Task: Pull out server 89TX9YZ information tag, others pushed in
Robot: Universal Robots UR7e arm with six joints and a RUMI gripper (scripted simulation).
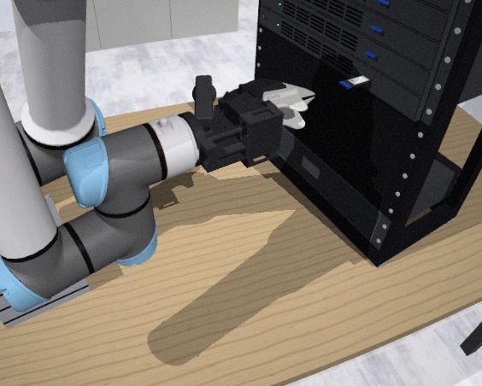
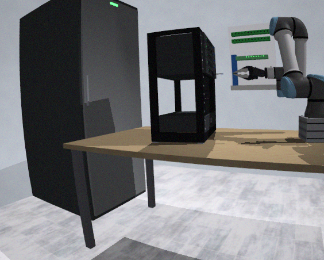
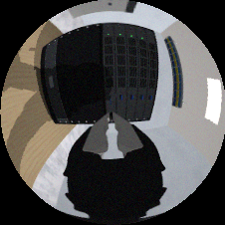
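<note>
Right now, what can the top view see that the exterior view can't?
Only top: the white label on the pulled-out information tag, and blue tag ends on servers above it.

Only exterior: a tall black cabinet with a green light.

Both: the server rack, that pulled-out tag, and the shut claw.

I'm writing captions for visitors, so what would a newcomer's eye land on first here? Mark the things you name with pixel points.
Probably the tall black rack (image 1: pixel 412 155) (image 2: pixel 202 86) standing on the wooden table (image 1: pixel 239 273) (image 2: pixel 115 141), with servers in its upper part. Next, the grey-and-blue robot arm (image 1: pixel 128 149) (image 2: pixel 287 54) facing the rack's front, its pale jaws closed. A smaller eye-catcher is the one pulled-out tag (image 1: pixel 358 81) (image 2: pixel 219 73), white-topped and blue-tipped, jutting out below the blue tabs.
</note>
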